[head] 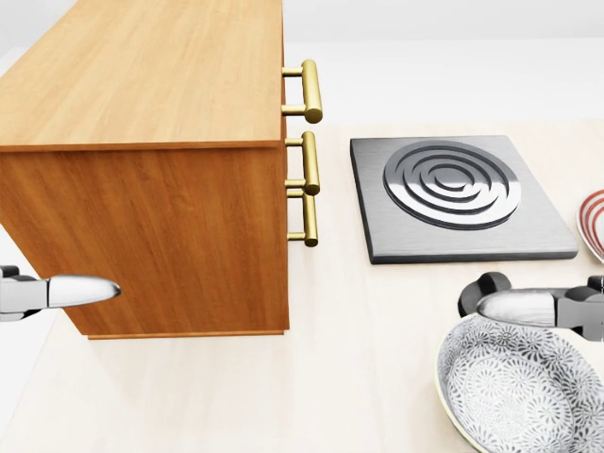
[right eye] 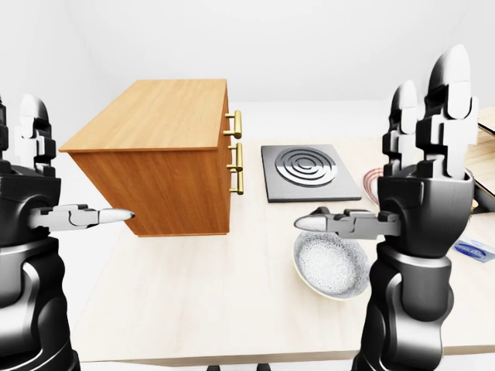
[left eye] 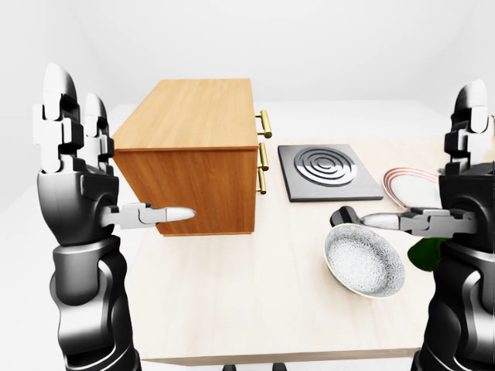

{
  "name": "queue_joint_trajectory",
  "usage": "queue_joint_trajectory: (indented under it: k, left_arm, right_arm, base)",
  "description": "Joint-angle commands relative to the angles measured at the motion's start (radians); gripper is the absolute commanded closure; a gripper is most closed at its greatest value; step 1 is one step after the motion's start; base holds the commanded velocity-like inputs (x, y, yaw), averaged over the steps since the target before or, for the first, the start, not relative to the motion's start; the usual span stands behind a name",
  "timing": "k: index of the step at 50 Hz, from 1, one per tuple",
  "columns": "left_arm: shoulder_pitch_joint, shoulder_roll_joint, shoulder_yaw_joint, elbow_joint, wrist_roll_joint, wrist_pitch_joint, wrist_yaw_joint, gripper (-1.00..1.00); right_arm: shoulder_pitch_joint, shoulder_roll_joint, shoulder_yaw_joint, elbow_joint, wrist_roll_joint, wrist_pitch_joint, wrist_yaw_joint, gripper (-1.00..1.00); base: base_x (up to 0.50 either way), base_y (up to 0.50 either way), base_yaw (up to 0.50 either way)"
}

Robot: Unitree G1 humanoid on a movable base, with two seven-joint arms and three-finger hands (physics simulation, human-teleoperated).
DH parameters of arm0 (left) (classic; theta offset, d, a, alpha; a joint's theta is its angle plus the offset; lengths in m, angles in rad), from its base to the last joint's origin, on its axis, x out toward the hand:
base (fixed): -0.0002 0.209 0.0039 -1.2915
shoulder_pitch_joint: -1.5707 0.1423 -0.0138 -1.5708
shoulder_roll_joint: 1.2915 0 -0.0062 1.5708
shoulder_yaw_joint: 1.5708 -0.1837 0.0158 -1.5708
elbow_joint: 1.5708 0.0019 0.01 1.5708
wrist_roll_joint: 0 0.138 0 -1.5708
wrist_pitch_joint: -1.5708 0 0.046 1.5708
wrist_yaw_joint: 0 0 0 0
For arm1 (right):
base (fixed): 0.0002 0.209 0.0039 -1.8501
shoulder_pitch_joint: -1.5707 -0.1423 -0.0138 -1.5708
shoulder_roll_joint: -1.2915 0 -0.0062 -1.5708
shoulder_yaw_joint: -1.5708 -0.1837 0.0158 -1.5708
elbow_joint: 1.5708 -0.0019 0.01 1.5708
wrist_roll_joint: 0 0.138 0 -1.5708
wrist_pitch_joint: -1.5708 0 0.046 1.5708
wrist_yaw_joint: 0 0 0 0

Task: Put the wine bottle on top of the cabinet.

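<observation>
Judging from how things lie, the task has barely begun: the cabinet [left eye: 193, 151] stands toward the desk's [left eye: 255, 301] far left corner with its wooden top bare, and no bottle rests on it. Right of it, near the far edge, sits the hotplate [left eye: 328, 171], and closer to the near right edge the patterned bowl [left eye: 364, 260], a small black object [head: 484, 292] touching its rim. Behind the right hand [right eye: 421, 182], by the desk's right edge, a dark green shape [left eye: 424, 251] peeks out; it may be the wine bottle, though too little shows to be sure. Both that hand and the left hand [left eye: 73, 166] are raised with fingers close together, grasping nothing. Finding, gripping and lifting the bottle all remain.
</observation>
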Motion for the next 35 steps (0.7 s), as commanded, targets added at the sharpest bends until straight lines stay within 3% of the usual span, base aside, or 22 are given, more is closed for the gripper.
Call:
queue_joint_trajectory:
  k: [1, 12, 17, 35]
  left_arm:
    - [0.01, -0.003, -0.003, 0.005, 0.004, 0.0, -0.001, -1.0]
    - [0.014, -0.006, -0.003, 0.013, 0.007, 0.0, -0.005, -1.0]
    - [0.021, -0.012, -0.014, 0.01, 0.013, 0.0, -0.007, -1.0]
    - [0.019, -0.016, -0.021, 0.024, 0.024, 0.0, -0.014, -1.0]
  right_arm:
    - [0.065, -0.03, -0.205, -0.125, 0.06, 0.0, 0.064, -1.0]
    - [0.134, -0.076, -0.448, -0.066, 0.094, 0.0, 0.124, -1.0]
    - [0.155, -0.095, -0.518, 0.049, 0.081, 0.0, 0.143, -1.0]
    - [0.202, -0.166, -0.645, 0.345, 0.092, 0.0, 0.16, -1.0]
  base:
    - [0.0, 0.0, 0.0]
    - [0.0, 0.0, 0.0]
    - [0.0, 0.0, 0.0]
    - [0.0, 0.0, 0.0]
